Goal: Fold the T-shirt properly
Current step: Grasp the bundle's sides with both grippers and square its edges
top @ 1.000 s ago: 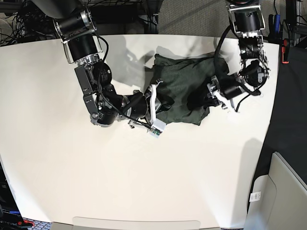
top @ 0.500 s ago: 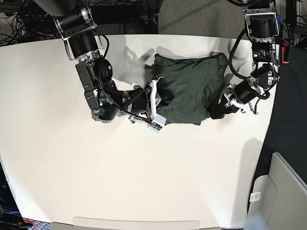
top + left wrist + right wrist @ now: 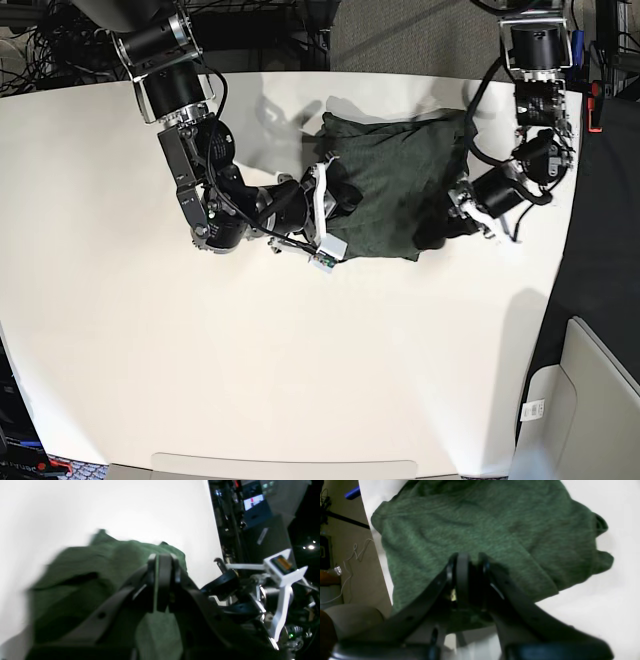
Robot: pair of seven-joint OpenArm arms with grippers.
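Since the T-shirt (image 3: 385,185) is already bunched into a rough rectangle near the far edge of the tabletop (image 3: 300,380), a little toward its right side in the base view, the step ahead looks like carrying or smoothing a fold with both arms at opposite edges. To do it well, the two grippers should move together at the same height, keeping the cloth lightly taut between them so the layer lands flat and its edges line up; a lopsided pull would likely drag the whole bundle across the tabletop (the knit looks thick and already creased).

The left gripper (image 3: 162,585) sits at the shirt's edge nearer the tabletop's right side, its jaws pressed together with a thin sliver of green cloth showing between them, but it appears to be empty. The shirt spreads out ahead of and beneath it.

The right gripper (image 3: 470,580) is at the opposite edge of the shirt, well above the fabric, its jaws nearly together; whether cloth is caught between them I cannot tell, since the gap is dark. The shirt body lies just beyond its tips.
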